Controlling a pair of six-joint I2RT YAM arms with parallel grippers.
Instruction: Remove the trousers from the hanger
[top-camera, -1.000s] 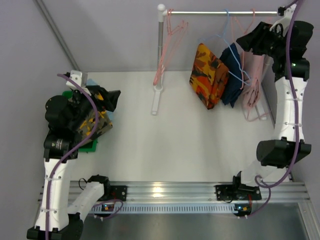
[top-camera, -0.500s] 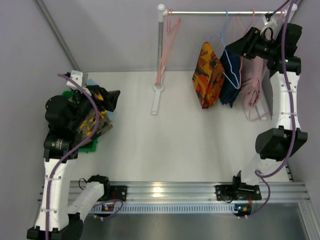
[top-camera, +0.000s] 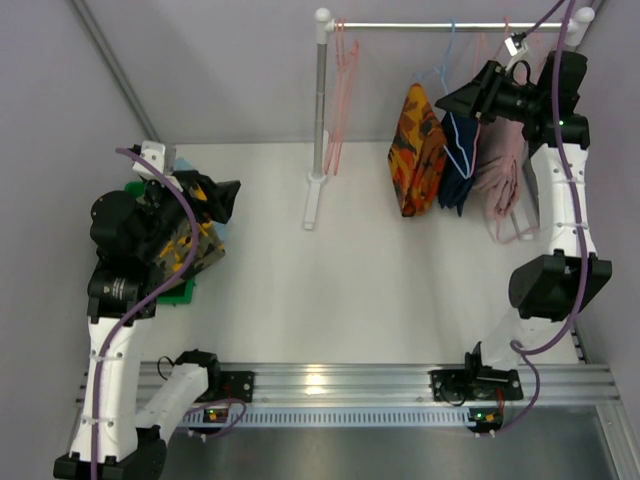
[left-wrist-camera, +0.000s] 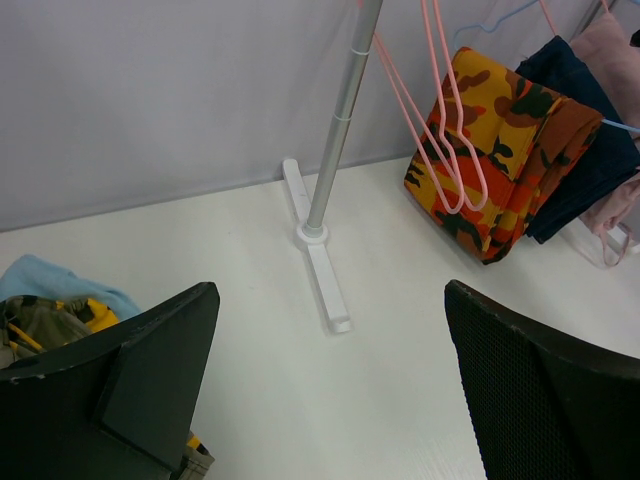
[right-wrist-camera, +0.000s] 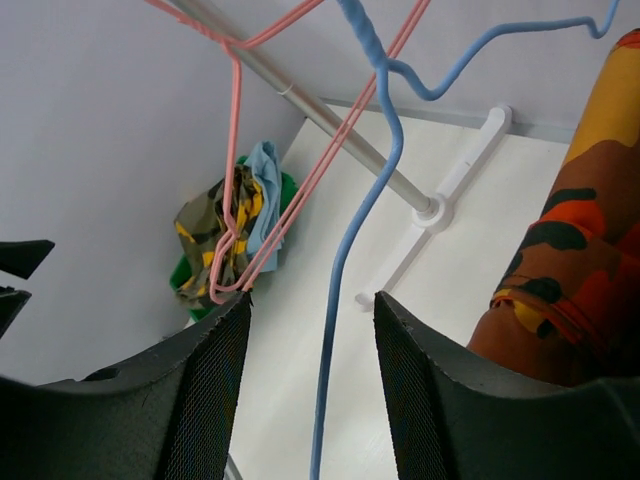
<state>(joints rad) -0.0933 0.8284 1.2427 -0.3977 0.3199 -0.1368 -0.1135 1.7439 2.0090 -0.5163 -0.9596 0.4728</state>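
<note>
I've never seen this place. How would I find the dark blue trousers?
Look at the silver rail across the back of the table. Three cloth things hang near its right end, and the navy trousers are the middle one. They are the only dark, plain cloth, between the orange camouflage pair and the pink cloth, on a pink hanger.

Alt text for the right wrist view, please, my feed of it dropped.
The right gripper is open, with the blue hanger running down through the gap between its fingers. The orange-red trousers hang at right; farther off at left, the yellow patterned pair and light blue pair lie piled.
</note>
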